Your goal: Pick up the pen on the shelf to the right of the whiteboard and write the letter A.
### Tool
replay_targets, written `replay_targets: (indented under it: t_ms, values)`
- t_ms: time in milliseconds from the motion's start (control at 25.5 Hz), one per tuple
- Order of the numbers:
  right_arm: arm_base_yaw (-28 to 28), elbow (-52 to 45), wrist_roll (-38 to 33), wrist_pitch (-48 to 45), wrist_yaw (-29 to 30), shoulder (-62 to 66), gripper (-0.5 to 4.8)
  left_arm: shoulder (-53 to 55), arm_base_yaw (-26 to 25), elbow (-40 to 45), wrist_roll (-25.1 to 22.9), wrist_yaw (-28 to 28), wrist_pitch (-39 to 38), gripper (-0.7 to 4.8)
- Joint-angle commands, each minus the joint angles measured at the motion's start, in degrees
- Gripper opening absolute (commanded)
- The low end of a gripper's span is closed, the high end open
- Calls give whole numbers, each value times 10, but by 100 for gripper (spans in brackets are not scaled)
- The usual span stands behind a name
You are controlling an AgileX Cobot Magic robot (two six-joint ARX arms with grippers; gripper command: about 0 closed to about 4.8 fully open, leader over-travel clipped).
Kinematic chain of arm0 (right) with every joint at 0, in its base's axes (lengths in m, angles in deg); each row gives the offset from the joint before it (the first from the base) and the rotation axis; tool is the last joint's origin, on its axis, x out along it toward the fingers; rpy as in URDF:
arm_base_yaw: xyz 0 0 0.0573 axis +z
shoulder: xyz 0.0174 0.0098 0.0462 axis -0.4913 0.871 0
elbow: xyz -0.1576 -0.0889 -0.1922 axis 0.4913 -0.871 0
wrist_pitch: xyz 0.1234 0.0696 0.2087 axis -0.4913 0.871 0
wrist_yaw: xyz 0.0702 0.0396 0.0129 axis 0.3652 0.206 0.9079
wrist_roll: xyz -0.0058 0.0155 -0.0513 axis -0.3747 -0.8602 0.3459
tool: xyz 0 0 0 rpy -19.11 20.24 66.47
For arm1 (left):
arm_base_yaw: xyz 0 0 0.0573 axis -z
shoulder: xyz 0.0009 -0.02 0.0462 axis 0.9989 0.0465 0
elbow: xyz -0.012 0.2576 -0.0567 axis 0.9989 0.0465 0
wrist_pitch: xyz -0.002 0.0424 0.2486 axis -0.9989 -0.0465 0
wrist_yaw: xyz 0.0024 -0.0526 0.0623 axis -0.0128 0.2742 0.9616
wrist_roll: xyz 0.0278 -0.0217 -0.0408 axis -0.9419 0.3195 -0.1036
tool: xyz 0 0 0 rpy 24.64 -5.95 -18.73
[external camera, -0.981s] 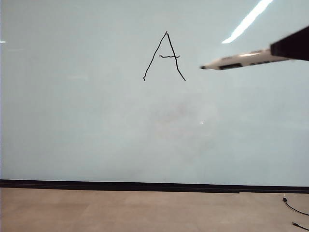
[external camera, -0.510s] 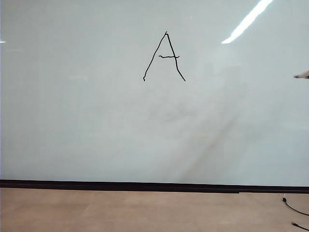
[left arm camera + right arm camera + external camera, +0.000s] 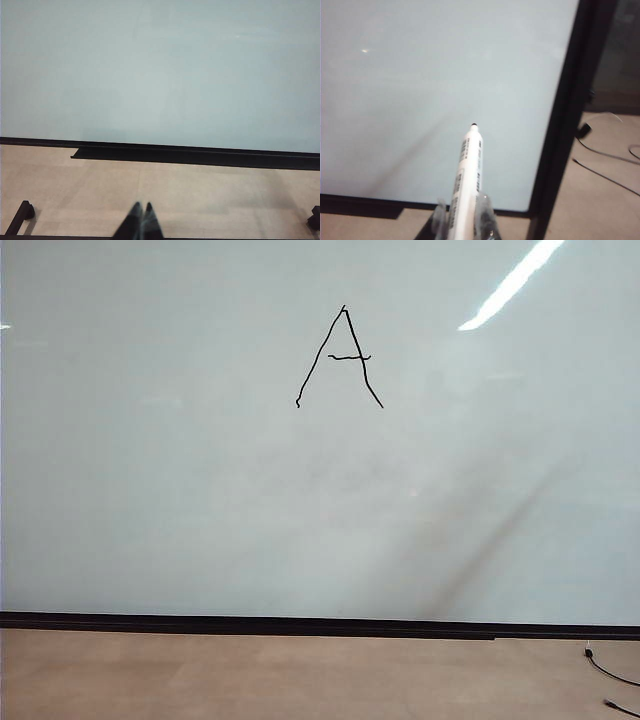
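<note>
Right tool [image 3: 462, 217] grips the pen [image 3: 468, 170] clear of the whiteboard [image 3: 150, 490], letter A [image 3: 340, 358] finished; left tool [image 3: 141, 220] hangs shut, empty, low by the floor [image 3: 200, 195].

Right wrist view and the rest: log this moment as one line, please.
A: drawn on whiteboard | pen: in right gripper, off the board | left gripper: shut, empty, low over floor

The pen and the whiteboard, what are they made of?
The pen, pinched in the right claw, looks like smooth white plastic with dark printing on its barrel and a dark tip, maybe felt. The whiteboard looks hard and glossy, since a bright light streak reflects off it; whether it is coated metal or glass is unclear. The shut left claw holds nothing.
</note>
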Motion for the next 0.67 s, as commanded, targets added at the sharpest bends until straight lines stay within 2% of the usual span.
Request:
replay_targets:
  t_ms: [39, 667]
  values:
    - [0, 2, -2, 6, -4, 0, -8, 0, 0, -1, -3, 0, 5, -5]
    - [0, 2, -2, 9, -4, 0, -8, 0, 0, -1, -3, 0, 5, -4]
